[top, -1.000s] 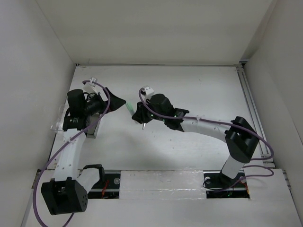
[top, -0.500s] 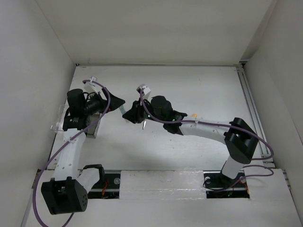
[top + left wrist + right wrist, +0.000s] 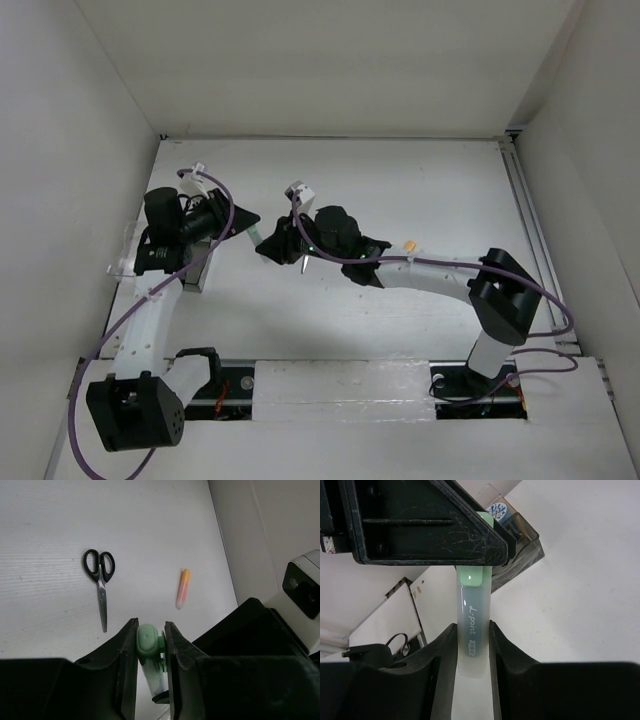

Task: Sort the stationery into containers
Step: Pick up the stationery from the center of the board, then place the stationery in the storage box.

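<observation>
Where the two arms meet over the left half of the table (image 3: 430,185), both grip the pen (image 3: 472,611). Nearest the right wrist camera, the right gripper (image 3: 471,632) is drawn narrow on the pen's grey barrel, one finger pressing each side. Just past it, the left gripper (image 3: 151,630) pinches the green cap (image 3: 147,639) between its own narrow-set fingers, so the pen bridges one gripper to the other.

Beyond the left gripper, in the right wrist view, stands the dark bin (image 3: 527,547), and a blue-and-white roll (image 3: 499,509) appears to sit inside it. A clear edge shows just behind, but too little of it to tell what it is.

From the left wrist, past the cap, the scissors (image 3: 100,575) lie flat on the table, handles away from the camera and blades together. To their right, apart from them, lies the highlighter (image 3: 183,587), its orange end the farther one.

In the top view the dark bin sits by the left arm near the left wall, and the highlighter lies just beside the right arm's forearm.
</observation>
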